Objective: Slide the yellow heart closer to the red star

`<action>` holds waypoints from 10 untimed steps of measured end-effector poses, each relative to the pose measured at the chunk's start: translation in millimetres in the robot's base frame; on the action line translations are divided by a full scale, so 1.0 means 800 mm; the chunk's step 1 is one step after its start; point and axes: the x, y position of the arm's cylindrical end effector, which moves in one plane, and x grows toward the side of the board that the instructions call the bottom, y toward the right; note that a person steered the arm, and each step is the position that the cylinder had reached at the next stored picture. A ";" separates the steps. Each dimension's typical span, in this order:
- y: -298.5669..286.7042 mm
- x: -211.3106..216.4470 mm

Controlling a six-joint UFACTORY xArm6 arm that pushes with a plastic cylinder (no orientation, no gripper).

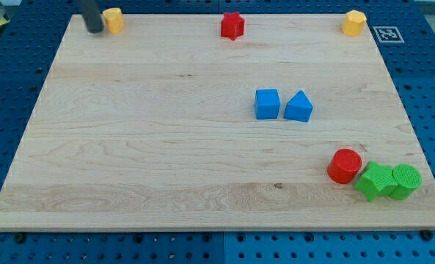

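A yellow heart [114, 20] sits at the board's top left corner. A red star [232, 26] sits at the middle of the top edge, well to the heart's right. My tip [94, 29] is the lower end of the dark rod that enters from the view's top. It stands right beside the heart's left side, seemingly touching it.
A yellow hexagonal block [354, 23] sits at the top right corner. A blue cube [267, 103] and a blue triangular block [298, 107] lie side by side right of centre. A red cylinder [345, 166], a green star [376, 181] and a green cylinder [406, 180] cluster at the bottom right.
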 end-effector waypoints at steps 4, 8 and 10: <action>-0.042 -0.046; 0.146 -0.045; 0.176 -0.025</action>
